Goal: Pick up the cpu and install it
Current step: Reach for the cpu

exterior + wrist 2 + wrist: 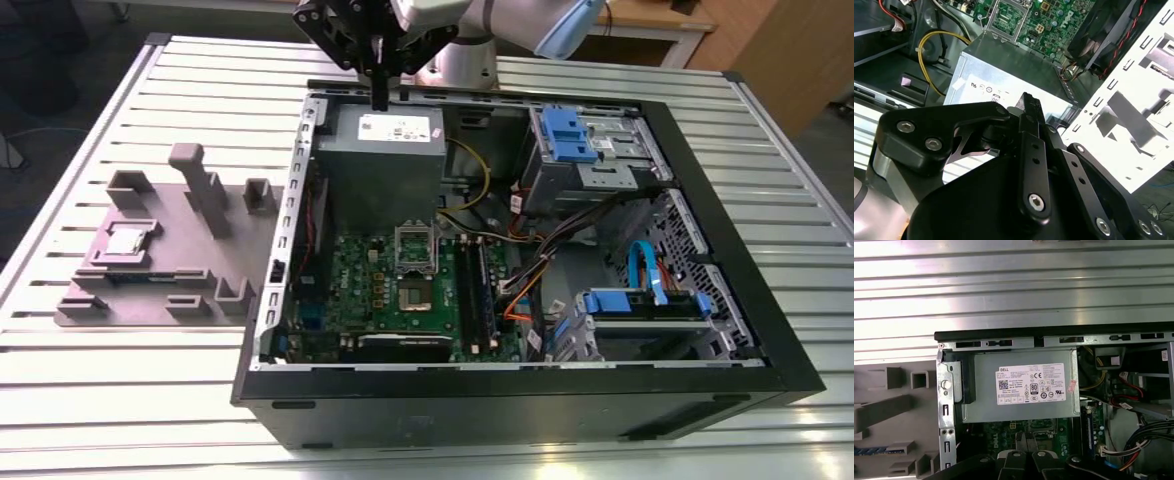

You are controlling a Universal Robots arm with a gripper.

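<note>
The cpu [130, 243], a small silver-grey square, lies flat in a recess of the grey fixture tray [200, 200] on the exterior view's left, beside the open computer case [534, 390]. My gripper [380, 100] hangs high over the case's far edge, above the grey power supply [387, 150] and far from the cpu. Its black fingers [1030, 107] are shut together with nothing between them. The motherboard's cpu socket [418, 293] sits open in the middle of the case, its lid raised. In the first wrist view my gripper [1023, 439] points at the board just past the power supply [1021, 390].
The case stands on a slatted metal table [134, 400]. Inside it are drive cages with blue clips [577, 135], a bundle of cables [547, 240] and a yellow wire [924, 55]. The fixture tray has upright posts [207, 195]. A wooden desk [667, 20] stands behind.
</note>
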